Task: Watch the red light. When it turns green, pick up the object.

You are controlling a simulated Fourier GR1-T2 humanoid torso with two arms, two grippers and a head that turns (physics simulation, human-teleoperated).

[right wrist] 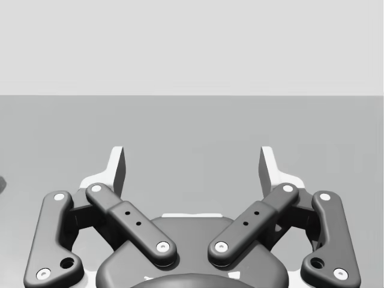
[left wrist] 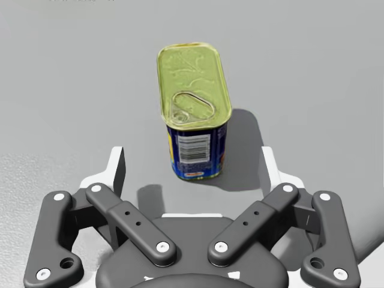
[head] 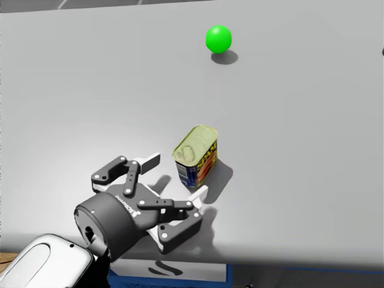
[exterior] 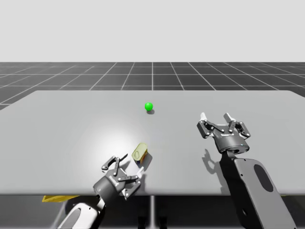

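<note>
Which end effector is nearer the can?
Left. The left end effector is open, with the can standing right in front of it, not gripped. The right end effector is open too, far off to the can's right.

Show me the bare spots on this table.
Bare: the table left of my left tool; the gap between the green light and my right tool. Crowded: the near edge, where the blue rectangular can stands just ahead of the left tool.
</note>
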